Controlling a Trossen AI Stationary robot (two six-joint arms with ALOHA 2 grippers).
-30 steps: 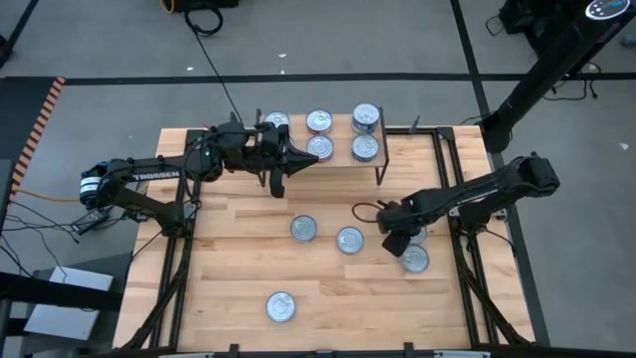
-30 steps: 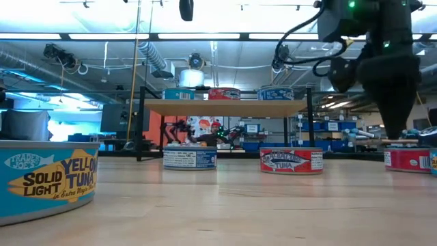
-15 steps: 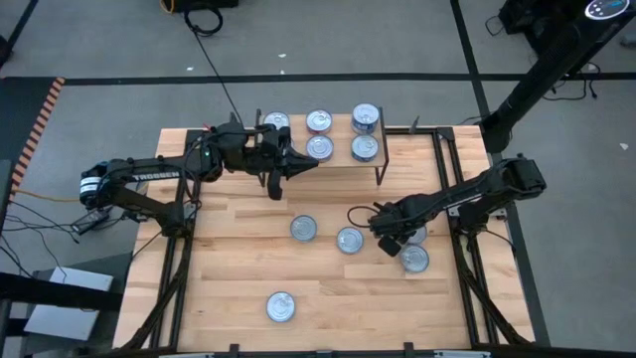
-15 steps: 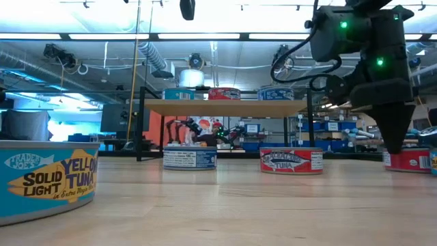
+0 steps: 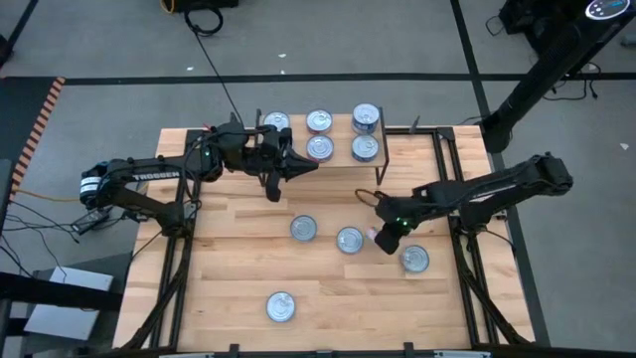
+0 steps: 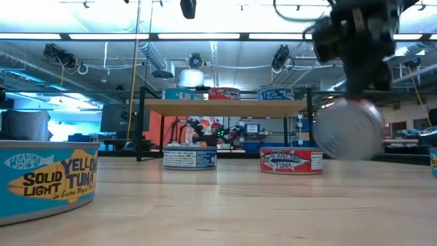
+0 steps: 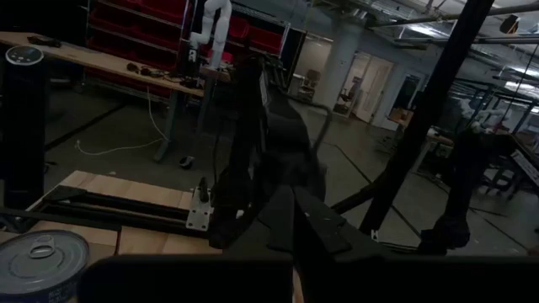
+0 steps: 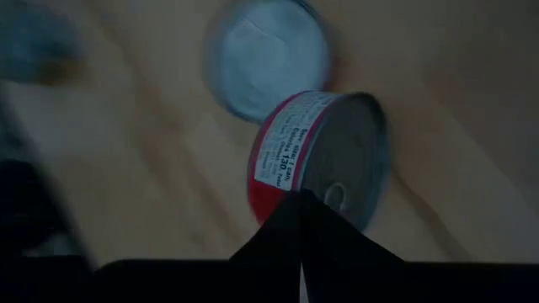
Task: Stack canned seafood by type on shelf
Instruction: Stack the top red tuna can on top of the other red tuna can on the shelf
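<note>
Six tins of canned seafood [image 5: 319, 147] stand on the shelf [image 5: 338, 162] at the table's far side. Loose tins rest flat on the table: two mid-table [image 5: 303, 229] [image 5: 349, 240], one to the right [image 5: 413, 260], and a blue one near the front edge [image 5: 280, 306]. My right gripper [image 5: 383, 237] is shut on a red-labelled tin [image 8: 316, 156], raised and tipped, a blurred silver disc in the low view [image 6: 348, 130]. My left gripper [image 5: 310, 162] hovers shut over the shelf's left part, touching nothing. My right gripper holds the red tin at the rim of its silver lid [image 8: 330, 195], beside the pull tab; the shut fingers hide the exact spot. The fingers slant down from the table's right. The tin hangs clear of the table, tipped on edge, with a silver face toward the near side.
The shelf's thin black legs [image 5: 380, 164] stand just beyond the right gripper. The table's black frame rails [image 5: 452, 169] run along both sides. Bare wood lies between the front blue tin and the mid-table tins.
My right gripper has taken hold of the red tin that lay at the table's right and gone up with it, a little toward the left. The tin has come off the table and tipped from flat onto its edge.
</note>
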